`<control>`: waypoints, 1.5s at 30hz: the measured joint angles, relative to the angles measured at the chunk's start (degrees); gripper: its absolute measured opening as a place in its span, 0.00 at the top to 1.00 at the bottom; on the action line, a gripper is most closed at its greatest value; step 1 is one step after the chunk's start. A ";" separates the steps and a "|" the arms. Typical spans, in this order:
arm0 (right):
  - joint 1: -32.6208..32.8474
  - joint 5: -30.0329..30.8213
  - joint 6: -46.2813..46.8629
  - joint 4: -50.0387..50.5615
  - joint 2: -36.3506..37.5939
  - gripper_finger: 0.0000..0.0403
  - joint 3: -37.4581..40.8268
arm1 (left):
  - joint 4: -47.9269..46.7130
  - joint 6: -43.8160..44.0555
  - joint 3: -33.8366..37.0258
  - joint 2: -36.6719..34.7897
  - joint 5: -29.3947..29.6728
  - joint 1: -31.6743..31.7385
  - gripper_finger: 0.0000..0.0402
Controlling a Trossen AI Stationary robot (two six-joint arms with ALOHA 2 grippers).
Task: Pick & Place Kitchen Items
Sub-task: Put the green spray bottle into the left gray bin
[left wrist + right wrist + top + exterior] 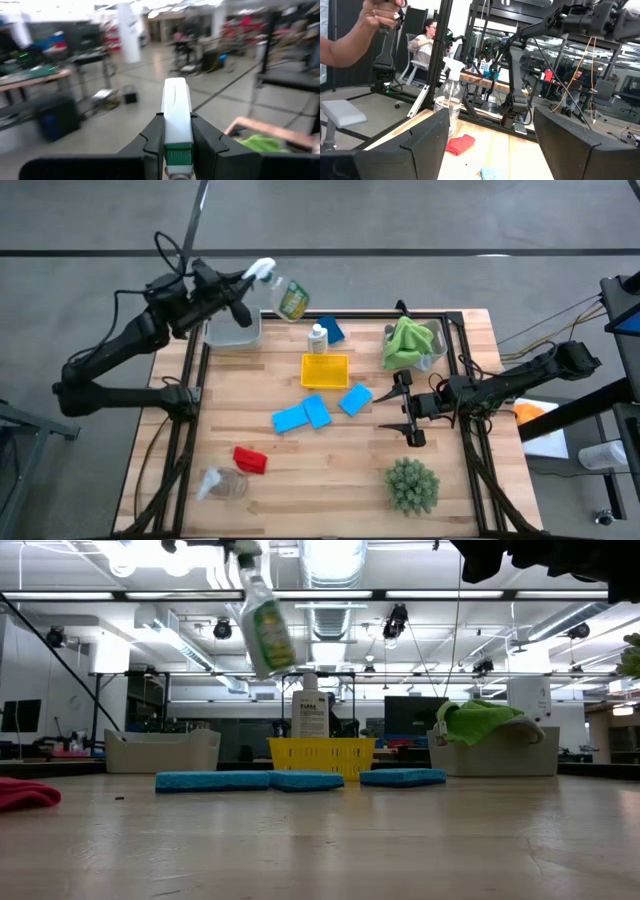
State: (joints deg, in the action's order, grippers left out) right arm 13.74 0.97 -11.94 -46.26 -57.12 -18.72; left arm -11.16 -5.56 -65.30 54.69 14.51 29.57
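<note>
Your left gripper (243, 292) is clenched on the spray bottle (281, 291), holding it in the air at the table's far left corner, tilted, its white trigger head pinched between the fingers (155, 142). Just below that claw sits a grey bin (234, 332); it looks empty. Toward the middle from there, the small white bottle (318, 337) stands just behind the yellow tray (325, 370), and three blue sponges (305, 415) lie on bare wood in front of the tray. Nearer the front edge lie the red cloth (250, 459) and a clear spray bottle (222, 484). Your right gripper (407, 409) stands released and empty, just beside the rightmost sponge (355, 399). Behind it, a second bin (437, 346) holds the green cloth (407, 342); in front of it sits the spiky plant (411, 484).
</note>
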 joint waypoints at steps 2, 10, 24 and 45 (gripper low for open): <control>0.00 0.00 -0.02 0.00 0.00 0.30 -0.02 | -1.86 -0.06 0.02 -0.63 3.76 0.01 0.85; 0.01 0.00 -0.01 0.00 0.00 0.30 -0.02 | -9.59 1.97 0.02 -0.98 15.36 0.03 0.85; 0.02 -0.83 0.07 0.02 0.00 0.30 0.00 | -23.41 8.46 0.08 -2.32 31.43 0.03 0.85; 0.02 -1.07 0.04 0.02 0.00 0.30 0.04 | -23.24 17.21 15.30 -11.42 38.19 1.12 0.85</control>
State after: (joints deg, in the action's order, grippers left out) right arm 13.76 -0.10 -11.90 -46.24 -57.12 -18.68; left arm -34.39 11.65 -50.00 43.27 52.70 30.69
